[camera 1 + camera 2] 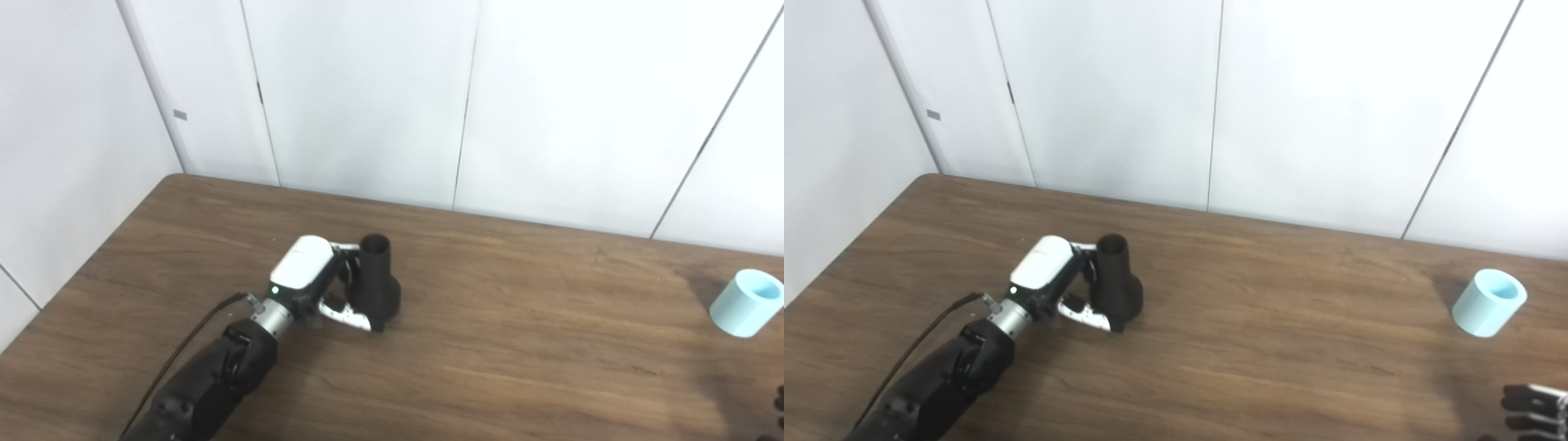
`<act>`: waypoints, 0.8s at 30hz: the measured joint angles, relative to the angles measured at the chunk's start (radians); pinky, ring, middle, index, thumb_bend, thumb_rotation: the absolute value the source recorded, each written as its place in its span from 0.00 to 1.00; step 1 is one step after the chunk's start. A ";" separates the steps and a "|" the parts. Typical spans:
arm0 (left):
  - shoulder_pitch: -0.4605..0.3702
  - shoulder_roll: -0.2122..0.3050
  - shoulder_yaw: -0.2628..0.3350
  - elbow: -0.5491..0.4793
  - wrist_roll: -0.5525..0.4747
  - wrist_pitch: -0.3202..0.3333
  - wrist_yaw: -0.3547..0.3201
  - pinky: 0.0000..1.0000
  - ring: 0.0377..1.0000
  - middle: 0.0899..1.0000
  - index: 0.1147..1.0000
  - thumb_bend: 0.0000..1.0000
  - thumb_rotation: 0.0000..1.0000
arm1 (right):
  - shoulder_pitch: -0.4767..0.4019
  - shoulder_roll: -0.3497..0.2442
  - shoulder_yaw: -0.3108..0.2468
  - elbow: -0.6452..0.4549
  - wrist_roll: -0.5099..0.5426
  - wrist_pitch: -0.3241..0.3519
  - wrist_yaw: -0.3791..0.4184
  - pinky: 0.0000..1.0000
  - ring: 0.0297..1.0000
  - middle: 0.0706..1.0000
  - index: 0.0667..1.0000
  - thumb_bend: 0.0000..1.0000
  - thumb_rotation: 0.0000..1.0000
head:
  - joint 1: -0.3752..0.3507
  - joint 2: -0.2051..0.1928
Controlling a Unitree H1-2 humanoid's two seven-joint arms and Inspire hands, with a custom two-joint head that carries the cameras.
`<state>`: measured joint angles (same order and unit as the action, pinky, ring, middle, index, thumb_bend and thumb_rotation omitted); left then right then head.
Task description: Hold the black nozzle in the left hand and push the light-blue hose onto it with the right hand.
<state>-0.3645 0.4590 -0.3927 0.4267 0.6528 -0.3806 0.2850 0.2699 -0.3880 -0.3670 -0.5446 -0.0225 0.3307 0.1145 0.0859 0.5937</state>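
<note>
- While the right hand (pixel 1532 407) waited at the near right corner of the tabletop (pixel 1274 343), only its dark fingertips showed, so I could not tell if it was spread or pressed together.
- Only the right eye view showed those fingertips well; in the left eye view they were just a tiny dark bit at the picture's edge.
- Closer to the left side of the tabletop, the left hand (pixel 318 288) was wrapped around the black nozzle (pixel 378 282), with fingers on the far side and the thumb low on the near side.
- That nozzle stood up on its wide bottom, with its narrow open end pointing up, about halfway back from the near edge.
- It looked hard and stiff, maybe a little smooth, so I think a firm hold around the fat lower part would stop it from slipping when it gets pushed on.
- Farther back, by the right edge, the light-blue hose (pixel 1488 303) stood upright on one end, well apart from the nozzle.
- It looked like a short, light tube that may squash a bit, so I think it should be held gently around the middle.
</note>
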 measured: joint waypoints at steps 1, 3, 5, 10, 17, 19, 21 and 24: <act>0.003 -0.003 -0.003 -0.009 0.001 -0.008 -0.019 0.11 0.13 0.42 0.41 0.53 0.00 | -0.001 0.000 -0.010 0.000 0.001 0.004 -0.001 0.56 0.61 0.62 0.60 0.46 0.00 | -0.005 0.000; 0.010 -0.009 -0.008 -0.025 0.005 -0.022 -0.047 0.13 0.15 0.42 0.41 0.53 0.00 | 0.002 -0.002 -0.028 0.000 -0.006 0.006 -0.004 0.54 0.60 0.61 0.60 0.46 0.00 | -0.009 0.000; 0.022 -0.012 -0.006 -0.047 0.006 -0.022 -0.062 0.19 0.23 0.37 0.44 0.52 0.00 | 0.007 -0.006 -0.036 0.000 -0.020 0.006 -0.006 0.53 0.59 0.61 0.60 0.47 0.00 | -0.017 0.002; 0.038 -0.020 -0.006 -0.082 0.003 -0.033 -0.091 0.26 0.30 0.39 0.44 0.52 0.00 | 0.004 -0.002 -0.078 0.002 0.000 0.006 -0.010 0.52 0.58 0.59 0.59 0.50 0.00 | -0.040 0.002; 0.042 -0.027 -0.035 -0.106 0.013 -0.052 -0.100 0.25 0.31 0.41 0.43 0.52 0.00 | -0.015 -0.008 -0.128 0.064 -0.028 0.005 -0.045 0.51 0.57 0.59 0.58 0.61 0.04 | -0.058 0.012; 0.041 -0.026 -0.050 -0.111 0.013 -0.053 -0.095 0.25 0.30 0.41 0.43 0.52 0.00 | -0.013 -0.014 -0.134 0.070 -0.060 0.006 -0.060 0.51 0.56 0.58 0.58 0.66 0.14 | -0.066 0.014; 0.039 -0.021 -0.070 -0.116 0.010 -0.053 -0.090 0.24 0.29 0.40 0.44 0.52 0.00 | -0.015 -0.017 -0.132 0.063 -0.113 0.021 -0.076 0.49 0.55 0.57 0.58 0.70 0.17 | -0.098 0.015; 0.037 -0.008 -0.104 -0.125 -0.001 -0.054 -0.082 0.23 0.29 0.40 0.45 0.52 0.00 | -0.022 -0.017 -0.122 0.031 -0.163 0.067 -0.082 0.46 0.55 0.58 0.59 0.78 0.20 | -0.158 0.018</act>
<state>-0.3278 0.4510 -0.4967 0.3013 0.6517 -0.4351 0.2026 0.2477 -0.4048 -0.4894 -0.5137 -0.1852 0.3974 0.0321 -0.0717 0.6120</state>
